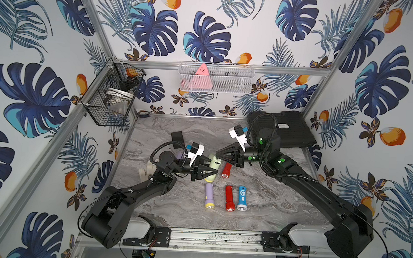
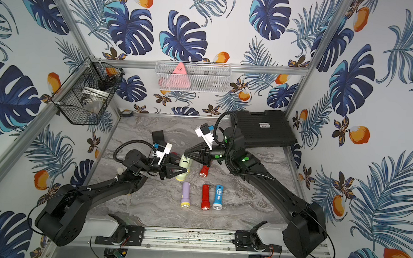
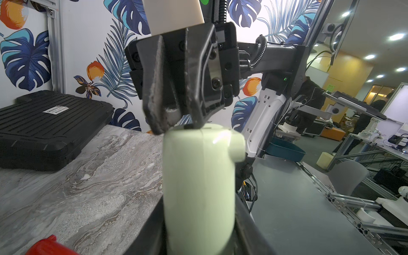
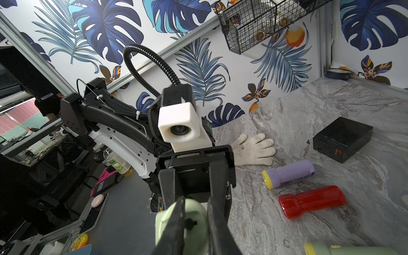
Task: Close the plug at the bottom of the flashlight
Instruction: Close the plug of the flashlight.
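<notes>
Gripping the green flashlight round its middle w/ the left gripper, fingers closed tight on the body. Holding it up off the worktop, tail end tipped up twd the right gripper. Showing the same in both top views.

Resting the right fingers at the tail end, a little apart, small gap btwn them. Gripping nothing there, as far as can be told. Framing a tiny black plug btwn them, prob. the bit to push shut.

Guessing at feel: light, hard plastic, smooth & a bit slippy. Round too, so apt to twist in a weak grip. Prob. not breaking easy. Guessing the plug is soft & bendy. Best holding the fat middle, as now, & leaving the tail free. Better pushing the plug straight in w/ a fingertip than pinching it.

Spotting a black wire basket on the side wall, w/ white & dark bits inside, too small to name. Spotting a white mesh basket on the back wall, w/ a pink triangle in it, other bits unclear. Noting a black case shut at the back of the worktop, insides hidden.
</notes>
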`<state>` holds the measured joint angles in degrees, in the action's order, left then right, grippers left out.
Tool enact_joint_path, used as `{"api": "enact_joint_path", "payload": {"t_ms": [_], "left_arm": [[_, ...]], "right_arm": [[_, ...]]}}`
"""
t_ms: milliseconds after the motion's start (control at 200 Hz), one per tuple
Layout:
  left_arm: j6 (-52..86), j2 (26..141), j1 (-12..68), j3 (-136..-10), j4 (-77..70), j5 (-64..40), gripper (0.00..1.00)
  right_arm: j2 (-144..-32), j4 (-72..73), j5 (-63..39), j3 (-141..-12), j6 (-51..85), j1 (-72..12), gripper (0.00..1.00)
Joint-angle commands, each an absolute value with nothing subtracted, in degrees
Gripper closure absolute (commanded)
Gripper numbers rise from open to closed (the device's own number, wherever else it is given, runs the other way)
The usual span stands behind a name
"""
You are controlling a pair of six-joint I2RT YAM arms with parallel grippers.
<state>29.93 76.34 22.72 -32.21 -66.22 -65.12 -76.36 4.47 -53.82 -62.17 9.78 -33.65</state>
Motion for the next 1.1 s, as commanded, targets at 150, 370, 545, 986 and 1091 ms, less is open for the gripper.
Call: {"api": "enact_joint_path", "payload": {"t_ms": [150,370,545,986,1091], "left_arm": [[27.86,73.67,21.93,-33.24,-77.26,-61.35,1.0],[28.14,73.87,21.78,-33.31,-77.55,-61.22,1.0],[28.9,74.36,21.77,-33.4,-78.24,-61.26,1.0],[29.16,74.75,22.01,-33.4,-77.64,-60.91,1.0],[29.78,75.3,22.29,-33.57,-78.04,-60.91,1.0]], "right_arm": [[-77.53,-6.42,-52.03,-61.32,7.65,-34.19,0.86],[-77.7,-6.68,-51.86,-61.67,7.14,-34.19,0.91],[-77.02,-7.17,-50.09,-62.21,6.33,-34.17,0.92],[-72.2,-2.88,-35.21,-64.03,7.07,-34.01,0.76],[-70.41,-0.7,-31.07,-63.9,7.95,-33.98,0.61]]}}
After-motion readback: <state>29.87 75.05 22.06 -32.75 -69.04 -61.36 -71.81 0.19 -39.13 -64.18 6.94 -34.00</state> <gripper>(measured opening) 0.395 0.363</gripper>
